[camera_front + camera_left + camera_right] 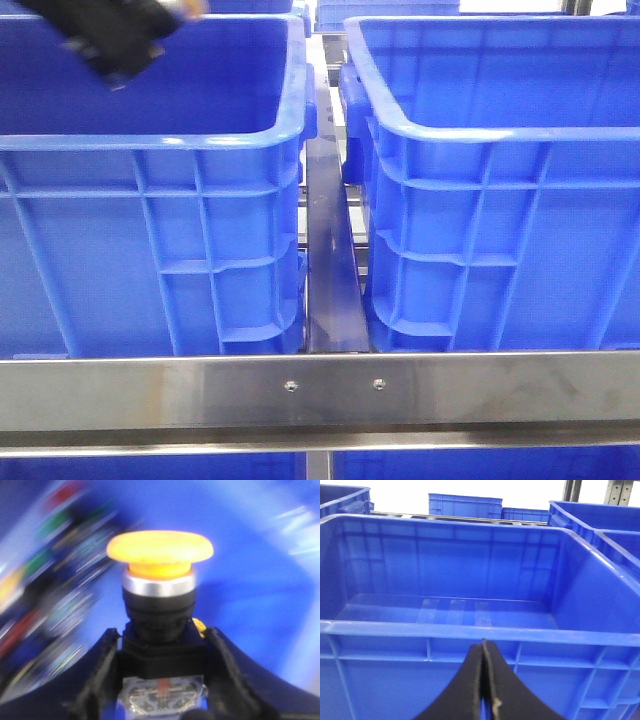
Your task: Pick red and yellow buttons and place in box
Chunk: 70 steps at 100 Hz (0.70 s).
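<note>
Clamped by its black base in the left end effector [162, 680], the blurred yellow button [160, 547] may slip short of the right-hand box [500, 130], whose idle right end effector [483, 680] is pressed together.

A steel rail [320, 392] with two screws runs across the front, and a dark metal bar [330, 270] runs back from it. Further blue crates [465, 505] stand behind against a bright white background, with grey metal uprights [572, 491] beside them.
</note>
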Available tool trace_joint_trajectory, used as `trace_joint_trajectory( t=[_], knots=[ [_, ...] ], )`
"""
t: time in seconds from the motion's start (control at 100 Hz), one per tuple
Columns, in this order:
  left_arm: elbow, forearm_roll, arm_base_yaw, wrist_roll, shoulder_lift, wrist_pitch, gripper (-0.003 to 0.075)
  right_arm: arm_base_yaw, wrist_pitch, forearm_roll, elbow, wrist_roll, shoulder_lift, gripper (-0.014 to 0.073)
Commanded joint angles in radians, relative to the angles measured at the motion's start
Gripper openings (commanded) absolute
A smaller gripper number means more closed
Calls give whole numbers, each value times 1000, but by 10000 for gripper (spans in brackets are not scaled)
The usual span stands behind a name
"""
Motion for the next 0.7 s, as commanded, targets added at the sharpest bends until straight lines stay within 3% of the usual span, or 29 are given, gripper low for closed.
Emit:
trace_joint_trajectory(
  t=[0.0,0.22,0.44,0.69],
  knots=[
    [-29,-106,-52,47,-43,-4,82,-3,-78,-8,-16,-2,-24,-57],
    [-29,-106,-168,47,-43,-3,82,-3,-81,-8,-16,-2,-24,-57],
    [-29,-108,-214,47,-43,-7,82,-2,-109,-8,-33,-2,-24,-57],
    [-29,-108,-214,42,-43,24,82,-2,206,20,-247,34,25,-57]
  ],
)
